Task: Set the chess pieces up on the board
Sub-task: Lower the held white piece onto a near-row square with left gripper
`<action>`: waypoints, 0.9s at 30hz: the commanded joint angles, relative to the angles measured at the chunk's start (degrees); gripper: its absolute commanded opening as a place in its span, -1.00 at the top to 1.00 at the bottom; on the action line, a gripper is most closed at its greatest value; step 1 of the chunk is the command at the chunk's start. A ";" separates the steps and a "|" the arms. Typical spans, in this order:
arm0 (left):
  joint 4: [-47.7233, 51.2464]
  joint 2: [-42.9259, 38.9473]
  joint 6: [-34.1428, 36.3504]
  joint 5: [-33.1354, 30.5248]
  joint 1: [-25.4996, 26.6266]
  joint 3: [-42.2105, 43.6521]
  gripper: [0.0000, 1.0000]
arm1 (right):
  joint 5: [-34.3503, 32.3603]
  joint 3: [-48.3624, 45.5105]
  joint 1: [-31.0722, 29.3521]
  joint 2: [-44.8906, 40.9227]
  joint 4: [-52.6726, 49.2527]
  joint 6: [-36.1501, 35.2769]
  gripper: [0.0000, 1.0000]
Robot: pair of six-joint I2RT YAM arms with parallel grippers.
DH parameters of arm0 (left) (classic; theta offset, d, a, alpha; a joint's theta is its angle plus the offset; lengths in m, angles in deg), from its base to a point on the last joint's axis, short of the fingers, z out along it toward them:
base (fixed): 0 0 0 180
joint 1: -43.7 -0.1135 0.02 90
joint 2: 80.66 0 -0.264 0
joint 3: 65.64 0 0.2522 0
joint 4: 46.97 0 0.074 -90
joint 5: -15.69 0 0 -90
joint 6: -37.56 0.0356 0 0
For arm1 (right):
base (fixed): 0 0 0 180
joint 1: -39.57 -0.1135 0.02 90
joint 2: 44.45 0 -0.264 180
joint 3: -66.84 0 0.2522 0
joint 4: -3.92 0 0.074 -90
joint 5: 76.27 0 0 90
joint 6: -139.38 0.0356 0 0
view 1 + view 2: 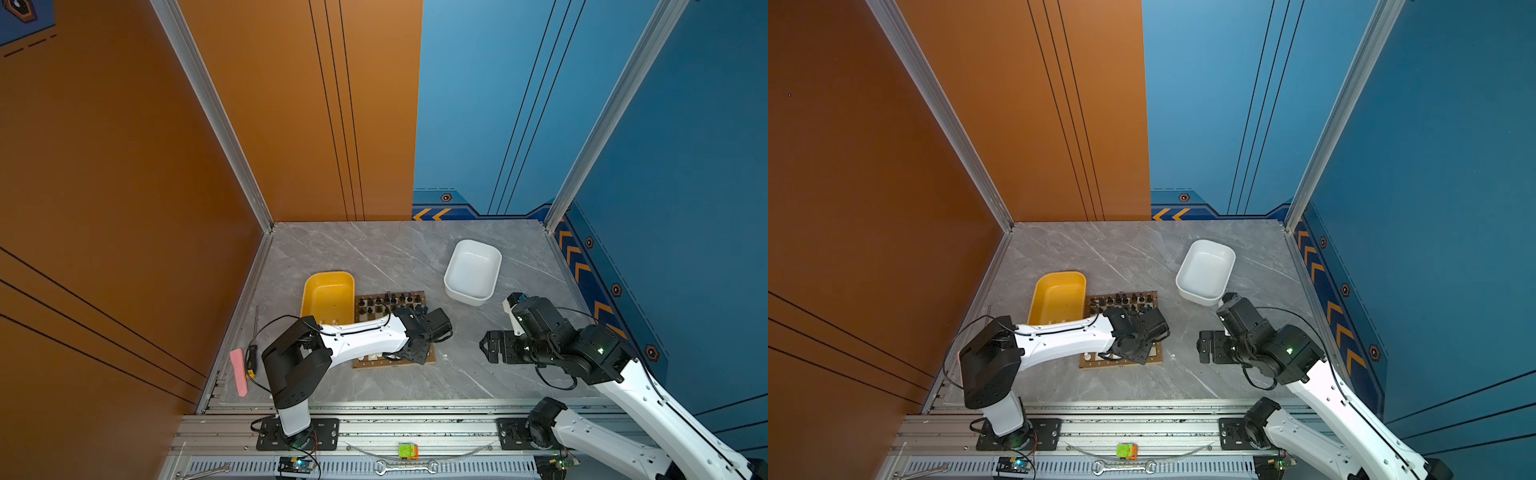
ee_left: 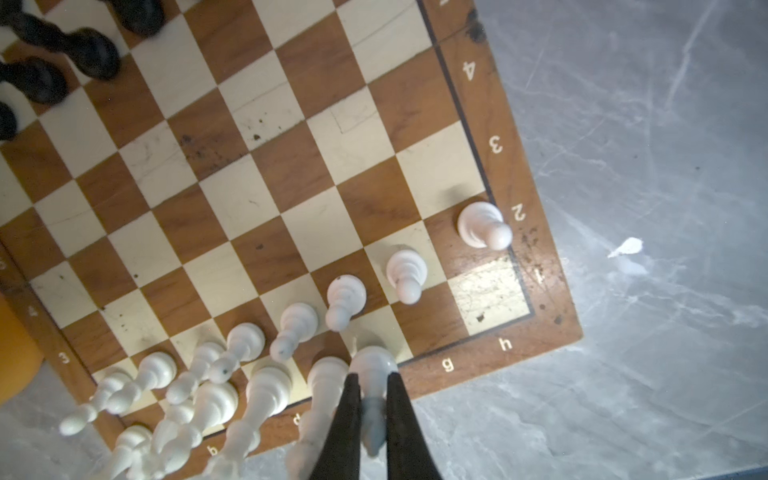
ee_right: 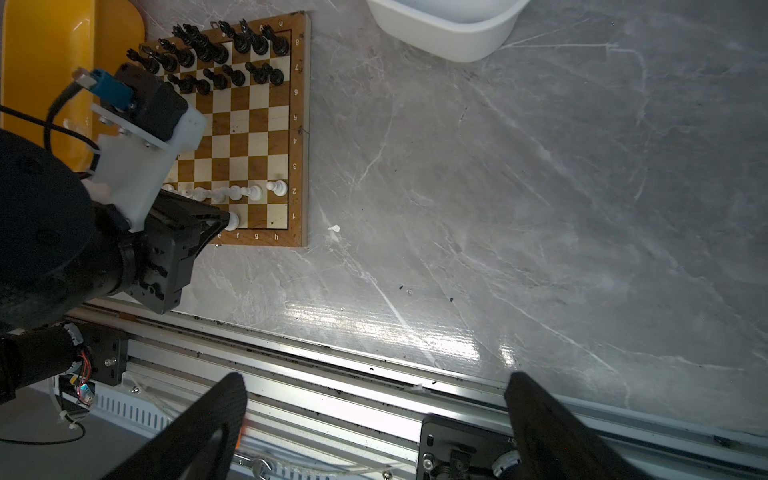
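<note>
Cream-white, the piece (image 2: pixel 372 363) in the left gripper (image 2: pixel 372 376) is clamped between two black fingers (image 2: pixel 349 399), which are shut on its stem. Its base is at the cream square of row 1 on file f, at the near edge of the board (image 3: pixel 300 124). Whether it rests fully on that square I cannot tell. Beside it, other tall white pieces (image 2: pixel 266 390) stand along the same row. White pawns (image 2: pixel 407 274) stand upright along the row marked 2, one to a square as far as the arm leaves them in view. Black pieces (image 3: pixel 216 58) crowd rows 7 and 8 at the far edge.

The board lies flat on the grey marble table (image 1: pixel 374 257), left of centre in both top views, and the left arm reaches across its middle. Its brown rim carries pale letters and numbers.

The yellow tub (image 1: pixel 328 274) sits at the board's far left corner, touching it or just beside it; which one is unclear. The white tub (image 1: pixel 465 297) sits farther back and to the right, apart from the board. A small white chip (image 3: pixel 333 228) lies on the table just beside the board's near right corner.

The right gripper (image 3: pixel 376 376) hovers over the near right part of the table, well apart from the board. Its fingers are spread wide with nothing between them.
</note>
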 commanded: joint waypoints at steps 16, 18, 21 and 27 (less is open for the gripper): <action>-1.16 -0.50 -0.50 0.76 -1.03 0.76 0.45 | -0.78 -0.40 -0.26 0.88 -2.42 0.68 -0.99; -1.16 -0.79 -0.51 0.77 -1.21 0.81 0.45 | -0.77 -0.31 -0.24 0.99 -2.32 0.59 -0.99; -1.25 -1.07 -0.38 1.34 -1.34 0.56 0.43 | -0.82 -0.28 -0.21 1.31 -2.32 0.42 -0.99; -1.25 -0.16 -0.25 2.03 -1.40 0.24 0.46 | -0.76 -0.14 -0.17 2.09 -2.15 -0.11 -0.99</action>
